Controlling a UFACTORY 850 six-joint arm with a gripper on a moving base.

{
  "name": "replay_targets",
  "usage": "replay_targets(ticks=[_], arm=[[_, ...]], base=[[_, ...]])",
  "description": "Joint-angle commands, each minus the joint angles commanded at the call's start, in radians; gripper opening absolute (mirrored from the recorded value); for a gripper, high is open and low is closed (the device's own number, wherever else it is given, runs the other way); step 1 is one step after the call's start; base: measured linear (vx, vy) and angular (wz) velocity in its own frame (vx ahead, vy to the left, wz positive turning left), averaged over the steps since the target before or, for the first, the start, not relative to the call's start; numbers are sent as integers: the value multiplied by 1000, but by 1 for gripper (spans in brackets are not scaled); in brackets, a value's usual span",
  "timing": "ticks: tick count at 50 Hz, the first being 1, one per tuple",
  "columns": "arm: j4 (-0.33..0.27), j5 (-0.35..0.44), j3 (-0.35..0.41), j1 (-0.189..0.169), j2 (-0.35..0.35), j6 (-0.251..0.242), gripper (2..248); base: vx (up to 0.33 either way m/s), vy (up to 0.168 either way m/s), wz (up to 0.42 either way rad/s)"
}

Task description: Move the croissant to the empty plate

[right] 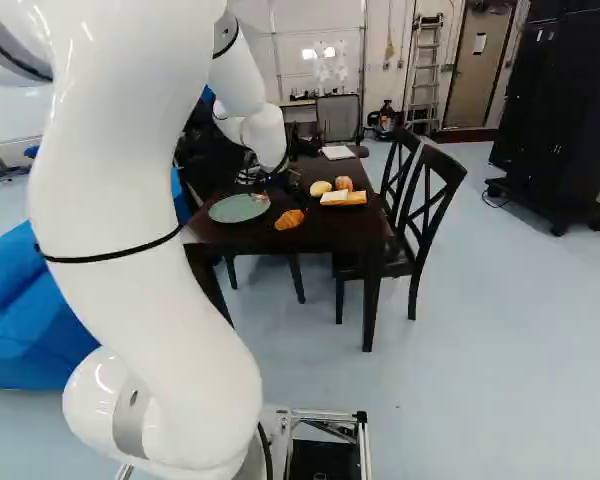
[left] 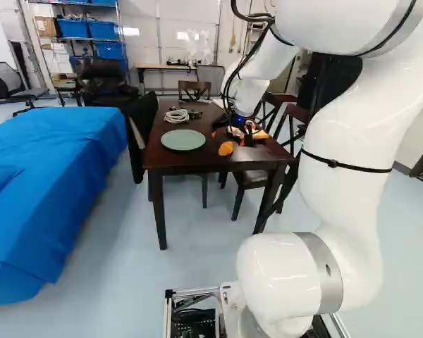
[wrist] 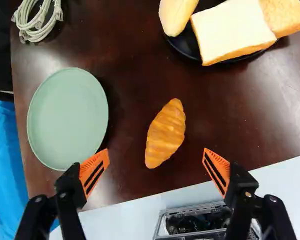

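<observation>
Above the table, my gripper (left: 234, 132) hangs behind the croissant (left: 226, 148) in the left base view. In the wrist view the gripper (wrist: 156, 161) is open, its orange-padded fingers wide apart. The croissant (wrist: 165, 133) lies on the dark table just ahead of the fingertips, roughly midway between them, with no finger touching it. Off to one side, the empty pale green plate (wrist: 68, 119) rests flat, one fingertip close by its rim. The right base view shows the croissant (right: 289, 219) beside the plate (right: 239, 208).
A black plate (wrist: 183, 46) with bread slices (wrist: 232, 29) and rolls stands farther ahead on the table (right: 320, 232). Coiled cable (left: 177, 115) lies behind the green plate. Chairs (right: 429, 205) stand around the table; a blue-covered surface (left: 53, 183) is at its left.
</observation>
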Motion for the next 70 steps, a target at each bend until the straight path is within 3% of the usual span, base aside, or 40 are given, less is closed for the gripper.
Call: replay_targets(ticks=[41,49,70], arm=[[-190,-30,-67,17,-56,6,247],[-220,-35,-87,12,-72,68,247],[-311,-76,-123,10,-101,284,247]], base=[[0,0,0],[0,0,0],[0,0,0]])
